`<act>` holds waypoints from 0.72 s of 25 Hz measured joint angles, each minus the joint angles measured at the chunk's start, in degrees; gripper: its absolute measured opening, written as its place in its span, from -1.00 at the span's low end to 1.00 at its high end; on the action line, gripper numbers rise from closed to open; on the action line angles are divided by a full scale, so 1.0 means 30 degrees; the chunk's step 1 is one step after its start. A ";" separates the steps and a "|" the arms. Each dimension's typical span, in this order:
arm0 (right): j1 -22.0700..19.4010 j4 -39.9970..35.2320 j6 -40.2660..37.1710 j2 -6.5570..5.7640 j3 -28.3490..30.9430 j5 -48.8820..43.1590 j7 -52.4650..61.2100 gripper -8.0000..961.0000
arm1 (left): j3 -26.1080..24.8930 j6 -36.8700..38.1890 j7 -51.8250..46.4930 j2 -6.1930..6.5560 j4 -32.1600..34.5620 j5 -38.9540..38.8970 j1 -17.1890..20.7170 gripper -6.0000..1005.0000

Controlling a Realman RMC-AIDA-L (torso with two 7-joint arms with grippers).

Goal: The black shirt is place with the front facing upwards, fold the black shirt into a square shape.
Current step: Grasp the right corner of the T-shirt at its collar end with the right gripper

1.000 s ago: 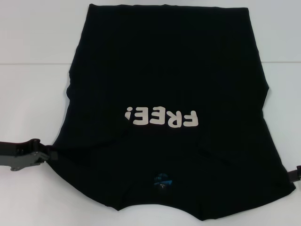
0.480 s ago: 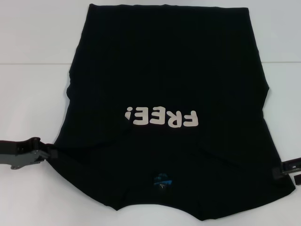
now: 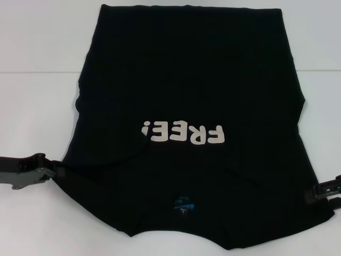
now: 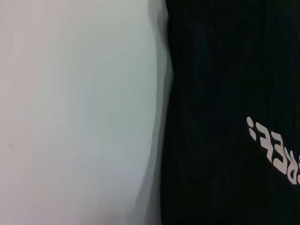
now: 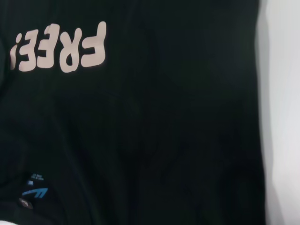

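The black shirt (image 3: pixel 186 80) lies flat and front up on the white table (image 3: pixel 37 80), with its collar end nearest me. White letters "FREE!" (image 3: pixel 184 133) cross its middle, and a small blue mark (image 3: pixel 184 204) sits near the collar. My left gripper (image 3: pixel 57 171) is at the shirt's left sleeve edge, touching the fabric. My right gripper (image 3: pixel 325 193) is open at the right sleeve edge, low over the table. The shirt also fills part of the left wrist view (image 4: pixel 225 93) and most of the right wrist view (image 5: pixel 164 131).
Bare white table shows on both sides of the shirt, in the left wrist view (image 4: pixel 70 117) and the right wrist view (image 5: pixel 281 117). The shirt's far hem reaches the top of the head view. No other objects are in view.
My right gripper has come in from the right edge of the view toward the shirt's right sleeve. My left gripper has stayed almost still at the left sleeve edge. The shirt has not moved.
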 joint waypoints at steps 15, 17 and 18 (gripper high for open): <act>0.0194 0.0413 -0.0020 0.0096 -0.0401 0.0360 -0.0051 0.96 | 0.0001 -0.0066 -0.0051 0.0002 0.0000 0.0004 -0.0183 -0.97; 0.0289 0.0524 -0.0028 0.0107 -0.0333 0.0439 -0.0109 0.96 | 0.0001 -0.0078 -0.0047 0.0000 0.0000 0.0004 -0.0203 -0.97; 0.0336 0.0579 -0.0030 0.0114 -0.0295 0.0493 -0.0153 0.96 | 0.0002 -0.0078 -0.0045 0.0000 0.0000 0.0004 -0.0210 -0.97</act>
